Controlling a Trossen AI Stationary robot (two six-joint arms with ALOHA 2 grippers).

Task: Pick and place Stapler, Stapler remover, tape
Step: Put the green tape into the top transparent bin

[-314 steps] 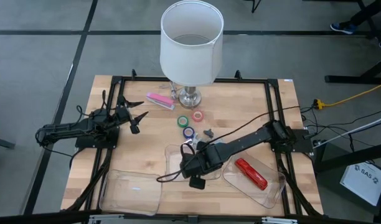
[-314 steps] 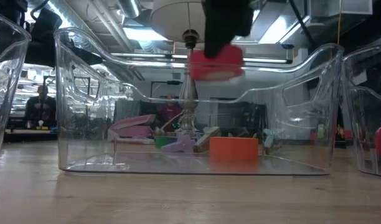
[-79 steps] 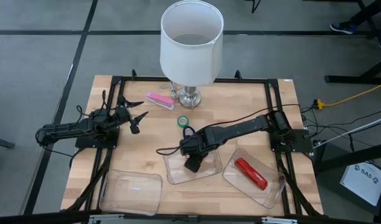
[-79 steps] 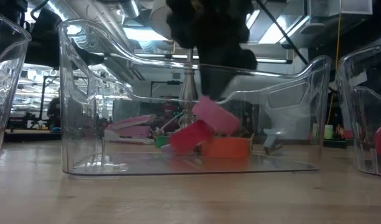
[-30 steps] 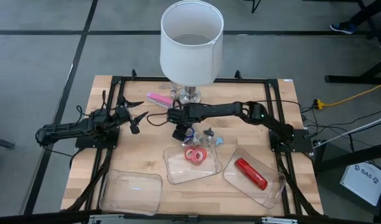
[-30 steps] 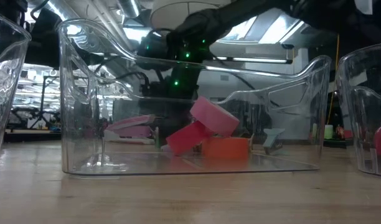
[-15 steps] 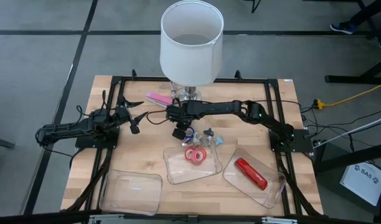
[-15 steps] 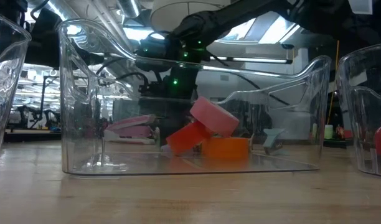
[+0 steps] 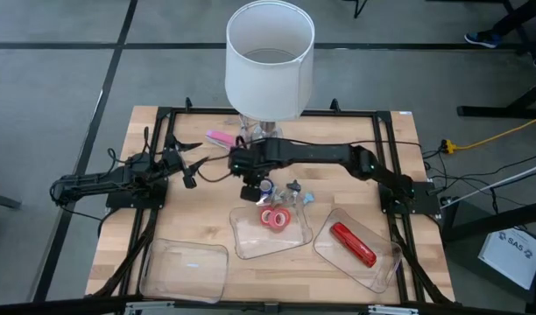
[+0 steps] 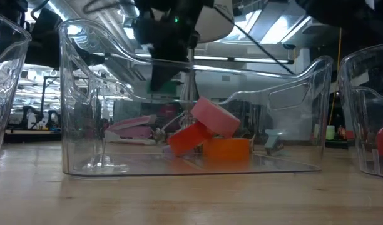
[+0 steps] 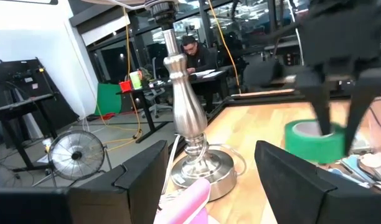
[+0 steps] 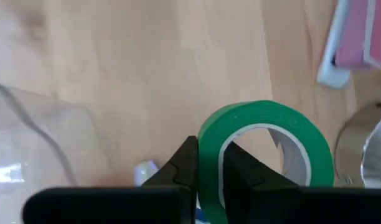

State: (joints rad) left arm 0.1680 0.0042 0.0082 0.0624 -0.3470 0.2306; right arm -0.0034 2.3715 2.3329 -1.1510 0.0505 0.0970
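My right gripper (image 12: 210,163) is above the table in front of the lamp base (image 11: 190,158), shut on a green tape roll (image 11: 315,142). A blue-purple roll (image 9: 266,185) and the grey stapler remover (image 9: 294,186) lie on the table beside it. Pink (image 10: 215,117), red (image 10: 188,139) and orange (image 10: 229,149) rolls lie in the middle clear tray (image 9: 246,238). The pink stapler (image 9: 221,138) lies on the table left of the lamp. A red stapler (image 9: 353,244) lies in the right tray (image 9: 386,262). My left gripper (image 9: 198,166) waits open at the table's left. My right gripper pinches the green roll's wall (image 12: 209,149), with one finger (image 11: 322,115) inside the ring and the other (image 11: 357,118) outside it. The fingers come steeply from above. The roll hangs about level below them, clear of the table.
The tall lamp with its white shade (image 9: 270,61) stands at the far middle, right behind my right gripper. A bare clear tray (image 9: 185,267) sits at the near left. A black cable (image 9: 211,162) runs across the table between the arms.
My right gripper has risen from the table in front of the lamp base. In the low view it has gone from table level to above the tray's rim. The green roll has gone up with it, clear of the wood.
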